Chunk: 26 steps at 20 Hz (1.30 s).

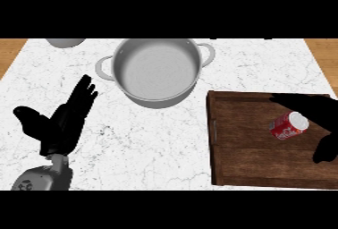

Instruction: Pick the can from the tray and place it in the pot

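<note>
Closing in on the can [289, 126] w/ our right hand [315, 117], fingers spread around it, not yet pinching; next: grasp, lift to pot [157, 71].

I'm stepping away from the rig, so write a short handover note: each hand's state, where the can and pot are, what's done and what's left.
Left hand: open, fingers up, resting at the view's left, holding nothing.
Right hand: over the tray, thumb and fingers spread around the can but not closed on it.
Can: standing upright in the tray's upper right part.
Pot: on the counter beyond and left of the tray, nothing in it.
Done: right hand brought to the can.
Left: grasp it, lift it, place it in the pot.
</note>
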Tool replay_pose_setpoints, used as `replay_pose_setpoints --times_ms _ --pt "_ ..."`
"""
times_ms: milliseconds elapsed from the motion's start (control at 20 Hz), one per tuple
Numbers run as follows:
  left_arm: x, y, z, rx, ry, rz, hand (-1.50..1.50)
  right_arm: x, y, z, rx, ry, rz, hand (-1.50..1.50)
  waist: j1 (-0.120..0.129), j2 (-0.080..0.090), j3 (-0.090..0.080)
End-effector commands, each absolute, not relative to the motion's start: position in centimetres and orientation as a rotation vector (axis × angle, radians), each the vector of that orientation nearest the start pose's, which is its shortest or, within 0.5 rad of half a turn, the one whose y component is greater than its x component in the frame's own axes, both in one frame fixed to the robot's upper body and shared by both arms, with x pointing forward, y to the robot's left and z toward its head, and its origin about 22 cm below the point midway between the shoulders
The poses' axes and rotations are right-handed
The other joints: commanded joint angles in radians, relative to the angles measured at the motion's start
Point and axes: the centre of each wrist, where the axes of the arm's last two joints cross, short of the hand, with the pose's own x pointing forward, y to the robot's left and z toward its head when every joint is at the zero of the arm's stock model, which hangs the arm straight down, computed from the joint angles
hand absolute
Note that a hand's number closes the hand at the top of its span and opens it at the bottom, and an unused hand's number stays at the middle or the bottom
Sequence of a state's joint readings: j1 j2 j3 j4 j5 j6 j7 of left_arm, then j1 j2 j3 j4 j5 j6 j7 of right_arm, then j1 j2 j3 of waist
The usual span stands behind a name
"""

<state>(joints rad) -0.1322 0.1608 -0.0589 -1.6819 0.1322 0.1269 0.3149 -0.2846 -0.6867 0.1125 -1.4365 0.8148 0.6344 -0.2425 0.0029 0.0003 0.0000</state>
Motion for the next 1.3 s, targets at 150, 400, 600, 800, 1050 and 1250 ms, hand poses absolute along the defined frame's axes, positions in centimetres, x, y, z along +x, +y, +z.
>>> replay_pose_setpoints --times_ms 150,400,600,800,1050,1250 --pt "26.2 22.3 5.9 0.005 -1.476 -0.001 0.00 31.6 -34.8 10.4 -0.546 -1.007 1.669 -1.50 0.001 0.000 0.000" --pt "27.2 23.8 7.4 0.023 -1.480 -0.027 0.00 31.8 -33.6 6.3 -0.516 -1.011 1.648 -1.50 0.001 0.000 0.000" --pt "28.1 22.0 6.3 0.032 -1.455 -0.007 0.00 31.8 -32.0 9.4 -0.408 -1.202 1.671 1.50 -0.006 -0.001 0.000" --pt "26.9 21.3 6.4 0.013 -1.491 -0.006 0.00 31.4 -33.1 7.4 -0.451 -1.207 1.659 1.50 -0.003 -0.001 0.000" --pt "26.5 22.2 7.1 0.017 -1.458 0.006 0.00 31.6 -26.8 6.0 -0.556 -1.134 1.447 1.50 -0.005 -0.005 -0.001" --pt "26.4 23.7 6.5 0.029 -1.463 0.004 0.00 31.3 -23.0 3.3 -0.681 -0.957 1.115 1.50 -0.010 -0.008 -0.004"
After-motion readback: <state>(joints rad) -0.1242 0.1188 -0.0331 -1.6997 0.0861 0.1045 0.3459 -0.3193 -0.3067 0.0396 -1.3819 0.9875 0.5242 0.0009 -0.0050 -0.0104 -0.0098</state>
